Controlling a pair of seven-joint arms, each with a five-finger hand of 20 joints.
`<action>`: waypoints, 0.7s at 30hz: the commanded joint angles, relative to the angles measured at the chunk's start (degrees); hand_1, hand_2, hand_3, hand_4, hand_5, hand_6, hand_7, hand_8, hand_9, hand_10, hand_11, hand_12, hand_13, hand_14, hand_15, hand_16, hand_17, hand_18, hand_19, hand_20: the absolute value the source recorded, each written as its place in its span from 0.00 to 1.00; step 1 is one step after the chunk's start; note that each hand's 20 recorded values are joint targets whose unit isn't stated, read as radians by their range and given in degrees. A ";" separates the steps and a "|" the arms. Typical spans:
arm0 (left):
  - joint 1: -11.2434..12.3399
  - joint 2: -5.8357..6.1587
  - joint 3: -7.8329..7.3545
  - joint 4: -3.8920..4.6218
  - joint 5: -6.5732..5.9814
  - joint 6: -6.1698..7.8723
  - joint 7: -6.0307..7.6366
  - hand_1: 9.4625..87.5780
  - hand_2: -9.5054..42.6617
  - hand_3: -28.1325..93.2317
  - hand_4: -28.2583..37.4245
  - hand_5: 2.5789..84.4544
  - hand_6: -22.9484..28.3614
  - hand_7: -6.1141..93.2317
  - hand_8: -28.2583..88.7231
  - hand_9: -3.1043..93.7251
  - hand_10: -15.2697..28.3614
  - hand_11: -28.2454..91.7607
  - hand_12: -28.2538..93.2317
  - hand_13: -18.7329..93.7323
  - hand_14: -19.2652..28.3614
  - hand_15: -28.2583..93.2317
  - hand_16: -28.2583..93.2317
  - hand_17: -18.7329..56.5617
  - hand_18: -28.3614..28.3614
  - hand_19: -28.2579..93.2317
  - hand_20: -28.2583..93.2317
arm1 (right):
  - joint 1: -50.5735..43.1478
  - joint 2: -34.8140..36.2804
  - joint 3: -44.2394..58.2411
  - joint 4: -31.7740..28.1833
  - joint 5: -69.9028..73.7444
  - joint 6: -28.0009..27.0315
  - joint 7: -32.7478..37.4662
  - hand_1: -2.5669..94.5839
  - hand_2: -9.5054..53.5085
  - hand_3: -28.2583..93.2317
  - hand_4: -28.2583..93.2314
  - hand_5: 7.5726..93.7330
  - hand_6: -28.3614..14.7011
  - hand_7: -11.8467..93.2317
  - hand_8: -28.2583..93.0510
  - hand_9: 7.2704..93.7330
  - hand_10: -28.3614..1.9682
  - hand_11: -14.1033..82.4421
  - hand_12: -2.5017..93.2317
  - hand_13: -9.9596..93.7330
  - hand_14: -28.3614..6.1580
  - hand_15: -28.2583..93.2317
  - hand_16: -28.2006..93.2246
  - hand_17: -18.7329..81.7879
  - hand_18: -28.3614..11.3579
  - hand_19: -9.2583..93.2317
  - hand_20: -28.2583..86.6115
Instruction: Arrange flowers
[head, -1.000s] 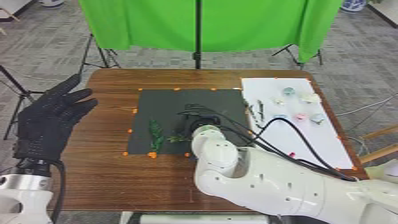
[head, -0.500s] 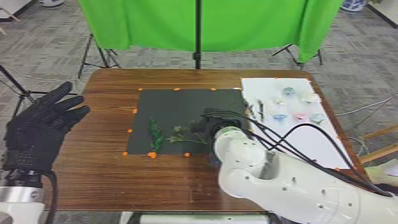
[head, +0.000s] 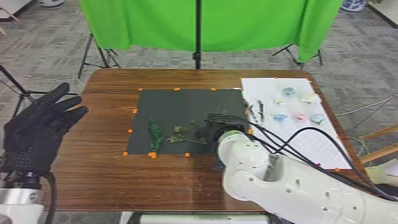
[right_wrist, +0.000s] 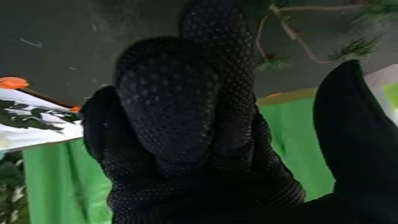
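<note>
Over the flat black mat (head: 178, 105), the black-gloved right hand (head: 213, 131) is held with thumb spread wide; the black-gloved left hand (head: 34, 132) is raised, loosely open.

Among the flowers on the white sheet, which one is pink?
The pink flower is the one between two bluish neighbours, a blue flower on its left and a pale blue flower on its right.

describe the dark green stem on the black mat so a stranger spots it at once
On the brown wooden table lies a black mat. Near the mat's left edge is a dark green, densely leafed stem. It is darker and fuller than the sparse, spreading green sprig to its right.
</note>
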 joint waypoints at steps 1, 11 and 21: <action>0.49 0.69 -0.05 0.05 -0.60 0.88 0.11 0.16 0.36 0.87 0.01 0.42 0.64 0.19 0.17 0.38 0.81 0.48 0.32 0.38 0.98 0.74 0.13 0.11 0.88 0.68 0.38 | 0.06 0.21 -3.22 -2.53 0.99 -2.82 -3.32 0.25 0.27 0.78 0.08 0.75 0.43 0.23 0.15 1.00 0.50 0.48 0.20 1.00 0.62 0.68 0.40 0.75 0.14 1.00 0.47; -0.54 1.21 0.75 0.43 -0.70 0.90 -0.35 0.16 0.36 0.87 0.01 0.42 0.65 0.19 0.17 0.38 0.82 0.48 0.32 0.38 0.99 0.74 0.13 0.11 0.88 0.67 0.38 | -0.48 -1.40 -3.06 -2.66 1.40 -3.79 -4.88 0.26 0.28 0.78 0.08 0.75 0.44 0.24 0.15 1.00 0.51 0.48 0.20 0.99 0.61 0.69 0.40 0.75 0.14 1.00 0.47; -0.46 1.65 0.66 0.50 -0.88 0.81 -0.40 0.16 0.37 0.87 0.01 0.43 0.65 0.19 0.17 0.38 0.83 0.48 0.32 0.38 1.00 0.73 0.13 0.11 0.88 0.67 0.38 | -0.80 -1.86 -4.17 -3.28 0.48 -3.91 -4.55 0.26 0.29 0.76 0.08 0.75 0.45 0.24 0.15 1.00 0.52 0.48 0.20 0.99 0.62 0.69 0.40 0.75 0.14 1.00 0.47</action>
